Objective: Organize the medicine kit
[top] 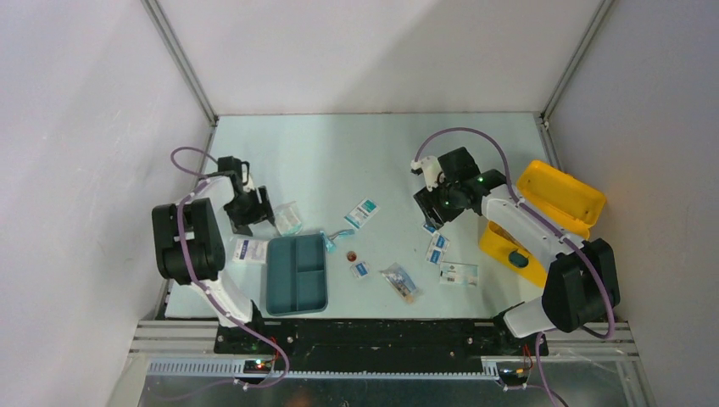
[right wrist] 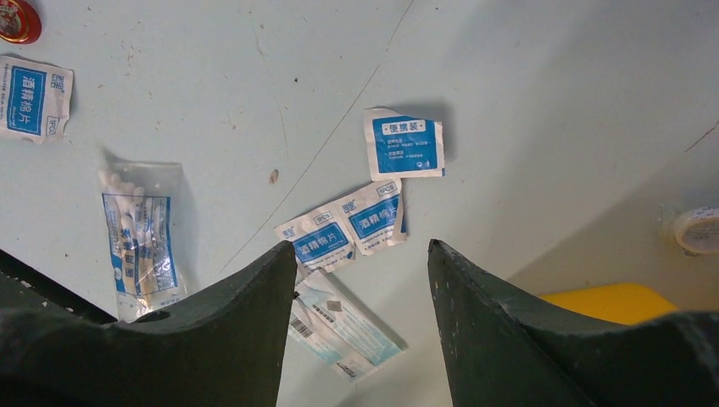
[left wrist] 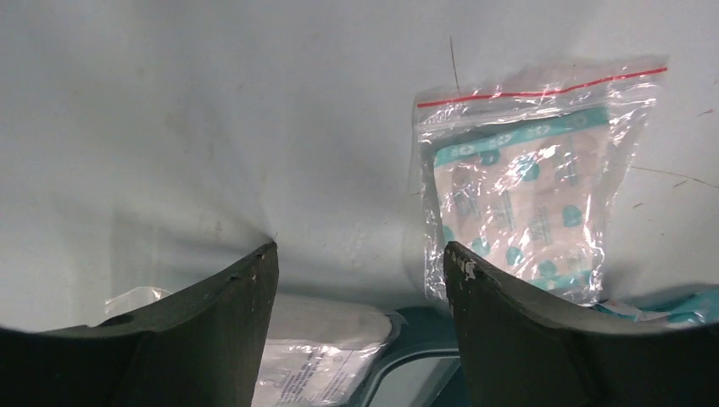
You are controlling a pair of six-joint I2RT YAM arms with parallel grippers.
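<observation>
The medicine kit (top: 566,197), a boxy bright-yellow plastic case with its hinged lid standing open, is in the top view at the right edge of the pale blue-green table (top: 339,153), close to the right wall, and the right arm crosses over a part of it. The right gripper (top: 428,216) hangs to the left of the kit, near it but apart, beside some small flat white-and-blue packets (top: 437,246). The left gripper (top: 264,212) is well apart from the kit at the left side, just beside a clear plastic bag of plasters (top: 288,218). A dark-teal divided plastic tray (top: 297,273) lies at the near edge, and open surface reaches from the packets to the back wall. In the left wrist view the left gripper (left wrist: 360,248) has its jaws wide apart, holding nothing. The bag of plasters (left wrist: 517,195) lies beyond the right-hand finger, and a corner of the tray (left wrist: 415,360) shows below. In the right wrist view the right gripper (right wrist: 360,246) is also open and empty, above a joined pair of the packets (right wrist: 348,229). A yellow part of the medicine kit (right wrist: 610,303) shows at the lower right, next to the right-hand finger.
</observation>
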